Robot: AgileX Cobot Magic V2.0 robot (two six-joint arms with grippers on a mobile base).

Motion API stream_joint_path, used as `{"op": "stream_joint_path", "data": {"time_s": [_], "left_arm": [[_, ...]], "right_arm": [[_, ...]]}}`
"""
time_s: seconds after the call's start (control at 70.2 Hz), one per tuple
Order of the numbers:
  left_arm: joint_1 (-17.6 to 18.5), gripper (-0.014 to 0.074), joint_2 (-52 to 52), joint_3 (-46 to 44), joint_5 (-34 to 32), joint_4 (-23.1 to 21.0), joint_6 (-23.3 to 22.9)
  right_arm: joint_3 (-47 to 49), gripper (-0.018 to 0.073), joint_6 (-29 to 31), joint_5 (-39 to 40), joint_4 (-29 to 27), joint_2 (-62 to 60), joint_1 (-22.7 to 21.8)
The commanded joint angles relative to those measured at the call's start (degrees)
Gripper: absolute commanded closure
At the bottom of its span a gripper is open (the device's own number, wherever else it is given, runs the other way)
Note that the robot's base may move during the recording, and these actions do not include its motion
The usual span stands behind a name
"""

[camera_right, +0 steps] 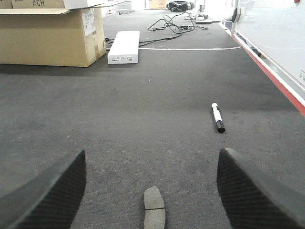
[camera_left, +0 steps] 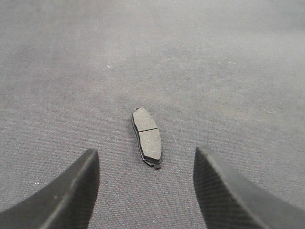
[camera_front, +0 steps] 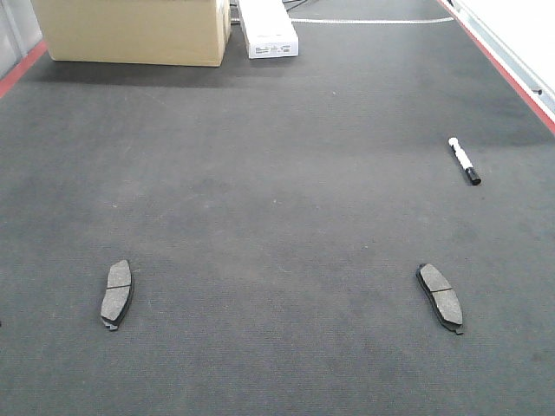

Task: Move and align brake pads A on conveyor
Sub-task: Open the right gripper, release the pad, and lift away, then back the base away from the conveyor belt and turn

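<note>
Two brake pads A lie flat on the dark conveyor (camera_front: 277,173), both lengthwise toward me. One pad (camera_front: 116,295) is at the near left, the other (camera_front: 440,297) at the near right. In the left wrist view, a pad (camera_left: 147,138) rests just ahead of my left gripper (camera_left: 145,157), roughly centred between the open fingers and untouched. Seen from the right wrist, a pad (camera_right: 154,209) sits low between the wide-open fingers of my right gripper (camera_right: 152,155), its near end cut off by the frame. Neither gripper shows in the front view.
A cardboard box (camera_front: 134,30) and a white oblong box (camera_front: 269,33) stand at the far end of the belt. A black-and-white marker (camera_front: 464,161) lies at the right. Red edge strips (camera_front: 503,65) run along the sides. Cables (camera_right: 176,21) lie beyond the belt.
</note>
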State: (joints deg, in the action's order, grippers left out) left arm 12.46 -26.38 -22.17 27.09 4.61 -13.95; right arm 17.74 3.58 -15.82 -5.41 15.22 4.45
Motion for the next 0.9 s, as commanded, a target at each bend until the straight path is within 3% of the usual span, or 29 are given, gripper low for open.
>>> {"op": "stream_joint_path", "data": {"time_s": [0.0, 0.883], "left_arm": [[0.19, 0.019, -0.18, -1.65, -3.8, 0.17, -0.26], [0.19, 0.019, -0.18, -1.65, -3.8, 0.17, -0.26]], "right_arm": [[1.61, 0.0023, 0.22, 4.51, 0.06, 0.61, -0.23], [1.61, 0.0023, 0.22, 4.5, 0.06, 0.61, -0.23]]}}
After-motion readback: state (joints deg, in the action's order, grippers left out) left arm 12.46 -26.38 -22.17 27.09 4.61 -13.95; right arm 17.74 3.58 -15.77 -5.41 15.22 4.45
